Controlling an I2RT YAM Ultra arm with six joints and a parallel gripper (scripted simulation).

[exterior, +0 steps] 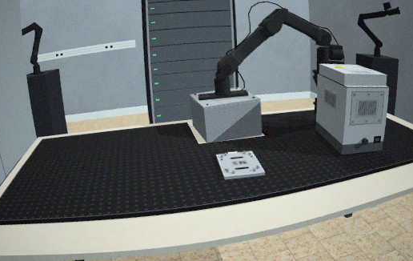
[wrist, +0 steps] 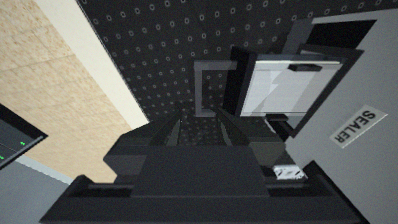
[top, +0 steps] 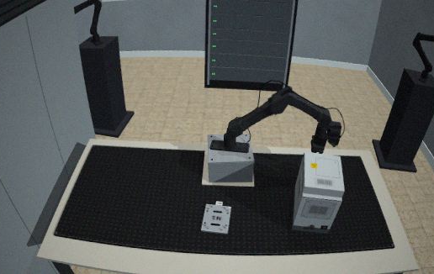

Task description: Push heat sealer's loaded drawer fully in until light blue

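With the heat sealer [top: 320,185] [exterior: 351,112] by the tabletop's [top: 226,261] [exterior: 231,224] right end and its loaded drawer [wrist: 287,90] out toward the back edge, the half-open, empty gripper [wrist: 199,111] seems to be lining up, next needing a slow, straight push on the handle [wrist: 198,87].
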